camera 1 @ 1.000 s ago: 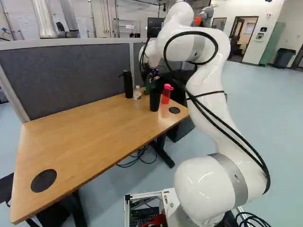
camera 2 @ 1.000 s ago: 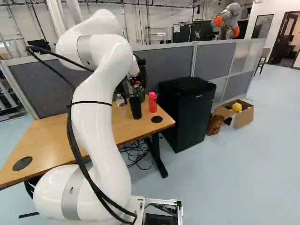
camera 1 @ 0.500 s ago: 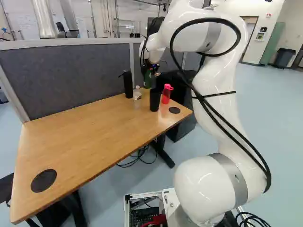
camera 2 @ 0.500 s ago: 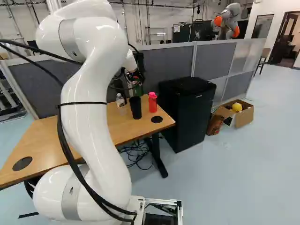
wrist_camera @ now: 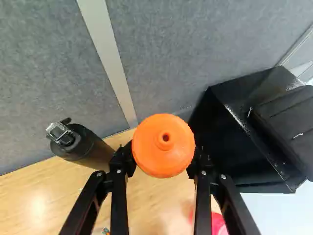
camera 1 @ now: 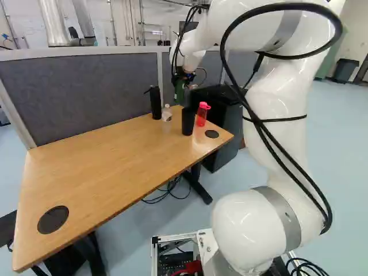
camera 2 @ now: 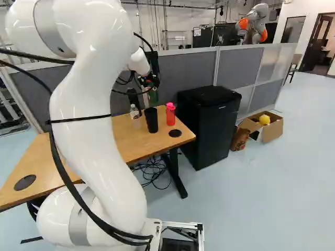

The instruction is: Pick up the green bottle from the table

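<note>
My gripper (camera 2: 150, 81) is over the far end of the wooden table (camera 2: 133, 136), with the green bottle (camera 2: 153, 95) hanging upright below it. In the left base view the bottle (camera 1: 179, 92) appears raised off the tabletop. In the wrist view the gripper (wrist_camera: 163, 165) has its two fingers on opposite sides of the bottle, just under its round orange cap (wrist_camera: 164, 139). The cap hides the bottle's body there.
A black bottle (camera 1: 155, 102), clear bottle (camera 1: 167, 113), black cup (camera 1: 188, 121) and red bottle (camera 2: 170, 114) stand below and around. Beside the table is a black fridge (camera 2: 209, 123). Grey partitions (camera 1: 80, 92) run behind. Another robot (camera 2: 254, 25) stands beyond.
The arm has risen and its elbow has swung outward. The green bottle has gone up with the gripper, away from the tabletop. The base and other table items have stayed put.
</note>
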{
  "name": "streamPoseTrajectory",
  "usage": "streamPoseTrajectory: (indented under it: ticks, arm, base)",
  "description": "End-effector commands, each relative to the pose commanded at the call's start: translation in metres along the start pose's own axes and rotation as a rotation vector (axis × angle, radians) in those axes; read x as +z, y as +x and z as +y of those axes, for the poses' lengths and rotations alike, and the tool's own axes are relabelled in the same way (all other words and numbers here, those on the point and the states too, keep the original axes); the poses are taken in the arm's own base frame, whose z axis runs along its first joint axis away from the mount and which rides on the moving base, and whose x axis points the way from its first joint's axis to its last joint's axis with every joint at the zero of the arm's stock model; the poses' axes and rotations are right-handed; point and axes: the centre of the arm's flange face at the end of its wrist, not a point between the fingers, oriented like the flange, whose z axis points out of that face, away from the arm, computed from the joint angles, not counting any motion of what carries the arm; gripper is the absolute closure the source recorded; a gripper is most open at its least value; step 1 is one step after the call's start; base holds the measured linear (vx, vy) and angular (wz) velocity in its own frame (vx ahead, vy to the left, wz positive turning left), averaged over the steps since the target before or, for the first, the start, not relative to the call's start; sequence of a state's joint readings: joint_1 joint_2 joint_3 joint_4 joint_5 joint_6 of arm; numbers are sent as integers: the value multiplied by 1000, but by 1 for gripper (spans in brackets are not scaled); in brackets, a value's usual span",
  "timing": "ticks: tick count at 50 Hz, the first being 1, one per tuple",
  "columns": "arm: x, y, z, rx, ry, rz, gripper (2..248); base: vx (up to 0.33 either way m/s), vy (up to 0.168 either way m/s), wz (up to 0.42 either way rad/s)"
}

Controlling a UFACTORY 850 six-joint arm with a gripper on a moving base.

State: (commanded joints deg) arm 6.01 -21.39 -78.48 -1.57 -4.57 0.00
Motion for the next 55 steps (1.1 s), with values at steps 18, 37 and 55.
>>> streamPoseTrajectory:
  ticks: [18,37,55]
  arm:
    - [-47,-2,-3,-3,4,57,129]
    - [-93,-8,-6,-6,8,113,129]
    - [-123,-28,-10,-10,13,113,129]
  base:
    - [0,0,0]
    - [0,0,0]
    - [0,0,0]
